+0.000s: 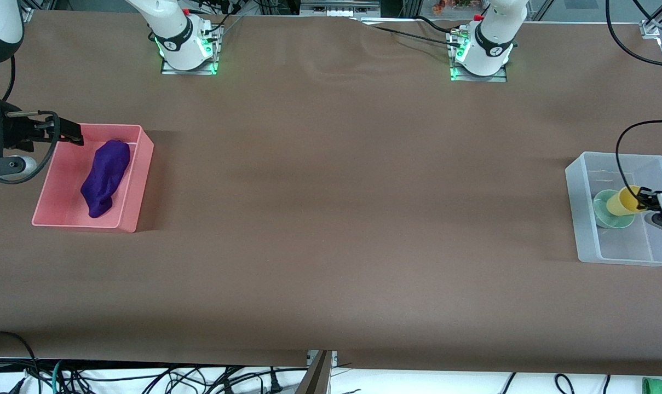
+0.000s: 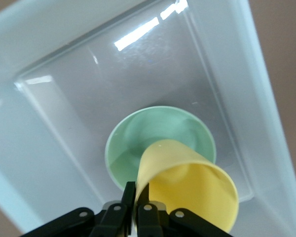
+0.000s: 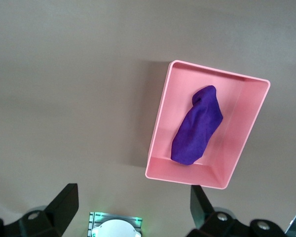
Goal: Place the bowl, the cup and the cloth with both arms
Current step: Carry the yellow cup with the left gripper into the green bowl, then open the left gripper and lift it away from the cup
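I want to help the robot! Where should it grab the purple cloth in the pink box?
Probably pinch the cloth at its thick middle hump from straight above. It lies long and lumpy inside the pink bin, whose walls block sideways reaches.

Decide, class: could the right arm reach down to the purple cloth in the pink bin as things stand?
Probably yes. The right gripper hangs over the pink bin's rim, fingers open and empty, and the purple cloth lies uncovered inside.

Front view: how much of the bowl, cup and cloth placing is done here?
Done: the purple cloth lies in the pink bin, the open right gripper over its edge. The mint-green bowl sits in the clear bin. In hand: the left gripper pinches the yellow cup above the bowl. Left: releasing it.
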